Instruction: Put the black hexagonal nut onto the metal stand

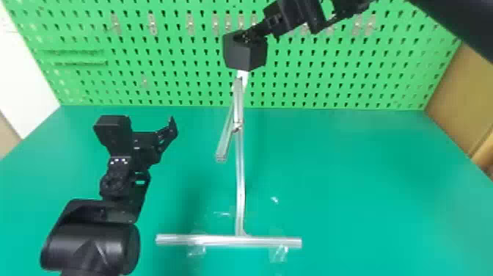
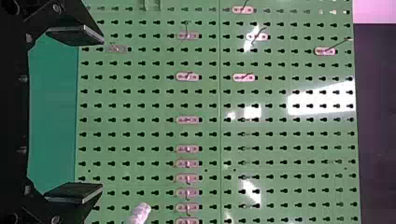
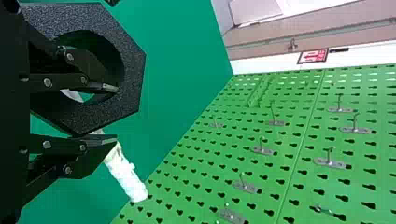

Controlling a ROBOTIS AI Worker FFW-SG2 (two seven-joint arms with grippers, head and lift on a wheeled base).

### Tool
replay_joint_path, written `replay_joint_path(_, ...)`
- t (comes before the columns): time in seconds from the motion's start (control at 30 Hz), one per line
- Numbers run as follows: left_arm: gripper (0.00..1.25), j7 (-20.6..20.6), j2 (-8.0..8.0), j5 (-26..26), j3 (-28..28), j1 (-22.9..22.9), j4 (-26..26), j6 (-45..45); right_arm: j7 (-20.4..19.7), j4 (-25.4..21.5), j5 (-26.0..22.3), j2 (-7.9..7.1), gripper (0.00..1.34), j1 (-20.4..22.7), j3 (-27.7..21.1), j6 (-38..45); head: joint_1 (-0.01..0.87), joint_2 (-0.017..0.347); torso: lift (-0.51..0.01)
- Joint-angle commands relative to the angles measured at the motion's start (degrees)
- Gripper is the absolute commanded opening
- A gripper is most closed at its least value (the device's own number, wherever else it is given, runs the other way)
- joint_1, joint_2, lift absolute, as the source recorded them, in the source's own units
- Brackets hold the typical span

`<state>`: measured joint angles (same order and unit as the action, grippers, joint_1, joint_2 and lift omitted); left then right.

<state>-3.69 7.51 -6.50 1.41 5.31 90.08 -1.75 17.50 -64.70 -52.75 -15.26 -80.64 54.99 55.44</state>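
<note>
Black hexagonal nut (image 1: 245, 55) at twelve o'clock, at the metal stand's tip: the right gripper (image 1: 248, 36) pinches its wall, one finger inside the hole, one outside. Nine o'clock, the left gripper (image 1: 170, 128) gapes wide.

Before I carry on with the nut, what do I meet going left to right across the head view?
White side panel → left gripper → nut → right arm. Left out: the metal stand, whose foot overlaps both gripper and nut from side to side.
</note>
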Motion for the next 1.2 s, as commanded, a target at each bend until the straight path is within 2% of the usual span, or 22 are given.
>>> replay_joint_path(0.0,1.08,0.0,0.05,0.0,0.0,0.0,0.0,0.0,-0.2,-0.1,-1.6,-0.03,0.29,0.4,1.0,-0.2,0.693,0.081,-0.001)
replay_joint_path(1.17,1.08,0.0,0.05,-0.1,0.0,-0.1,-0.1,0.0,-1.9,-0.9,-3.6,-0.38,0.29,2.0,2.1,-0.9,0.693,0.081,-0.001)
